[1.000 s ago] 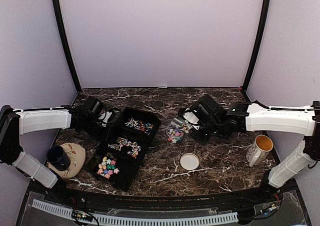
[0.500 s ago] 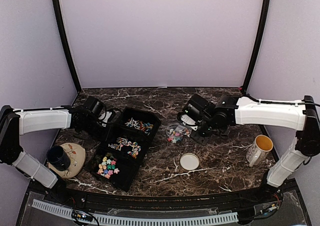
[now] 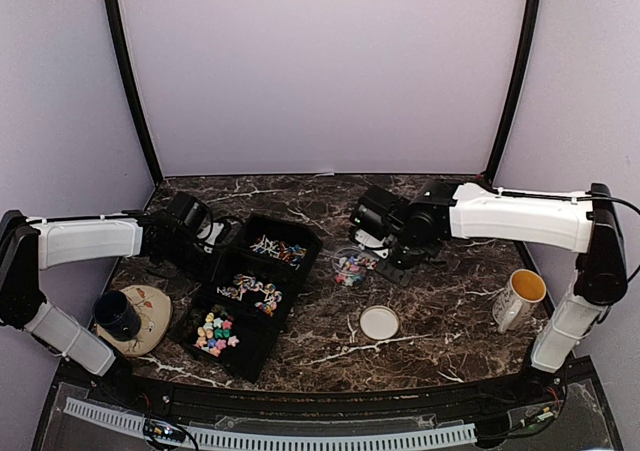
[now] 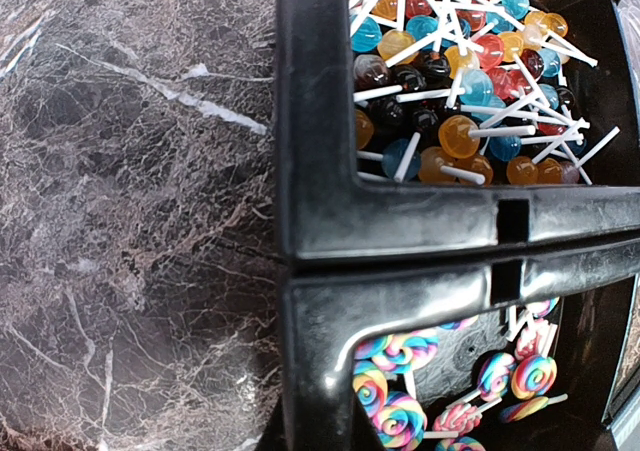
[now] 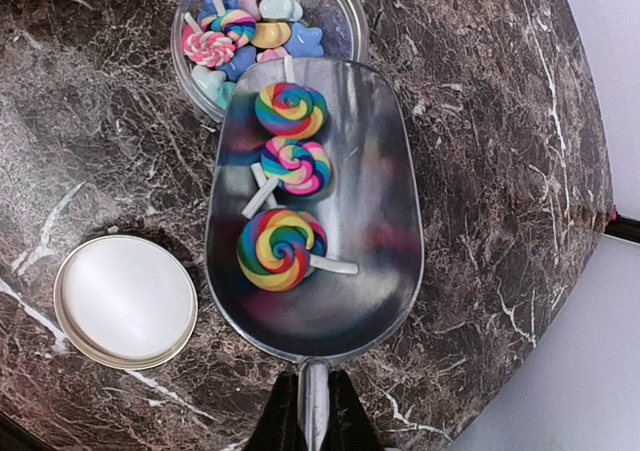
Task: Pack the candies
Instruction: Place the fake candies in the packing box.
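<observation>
My right gripper is shut on the handle of a metal scoop. Three rainbow swirl lollipop candies lie in the scoop. Its tip hangs over the rim of a small clear jar that holds pastel star pieces and two lollipops. From above, the jar sits just left of the right gripper. My left gripper is shut on the left rim of the black tray. The tray's rim divides round stick candies from swirl lollipops. The left fingers themselves are hidden.
A white jar lid lies flat on the marble in front of the jar. A mug stands at the right. A dark cup sits on a plate at the front left.
The right arm has turned the loaded scoop, keeping its tip over the jar. The left arm and tray have not moved.
</observation>
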Tool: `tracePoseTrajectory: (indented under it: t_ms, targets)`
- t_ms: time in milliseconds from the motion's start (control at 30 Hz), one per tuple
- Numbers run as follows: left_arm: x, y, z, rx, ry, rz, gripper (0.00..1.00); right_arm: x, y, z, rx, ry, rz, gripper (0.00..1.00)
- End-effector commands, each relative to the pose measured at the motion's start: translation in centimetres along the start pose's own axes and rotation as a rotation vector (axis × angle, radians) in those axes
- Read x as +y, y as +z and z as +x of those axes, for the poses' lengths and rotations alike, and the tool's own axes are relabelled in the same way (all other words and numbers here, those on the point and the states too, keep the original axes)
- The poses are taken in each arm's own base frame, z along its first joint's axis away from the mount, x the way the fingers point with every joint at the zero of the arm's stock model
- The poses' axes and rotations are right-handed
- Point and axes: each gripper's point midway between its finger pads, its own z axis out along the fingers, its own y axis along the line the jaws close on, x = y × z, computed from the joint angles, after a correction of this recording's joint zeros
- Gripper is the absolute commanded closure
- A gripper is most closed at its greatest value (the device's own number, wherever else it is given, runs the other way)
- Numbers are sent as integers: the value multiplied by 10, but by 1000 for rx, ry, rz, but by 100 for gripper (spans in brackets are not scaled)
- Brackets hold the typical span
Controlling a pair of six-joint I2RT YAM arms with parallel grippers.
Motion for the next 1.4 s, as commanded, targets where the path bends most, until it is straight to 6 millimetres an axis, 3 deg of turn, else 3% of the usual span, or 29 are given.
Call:
tracePoseTrajectory:
  t_ms: [0, 933, 1367]
  targets:
    - [-24, -29, -44, -159, 4, 101, 100, -4, -8, 0, 34, -20, 46, 100]
    - [-23, -31, -45, -166, 4, 98, 100, -8, -25, -19, 77, -137, 185, 100]
    - [-24, -30, -45, -164, 5, 98, 100, 1, -18, -27, 78, -177, 171, 100]
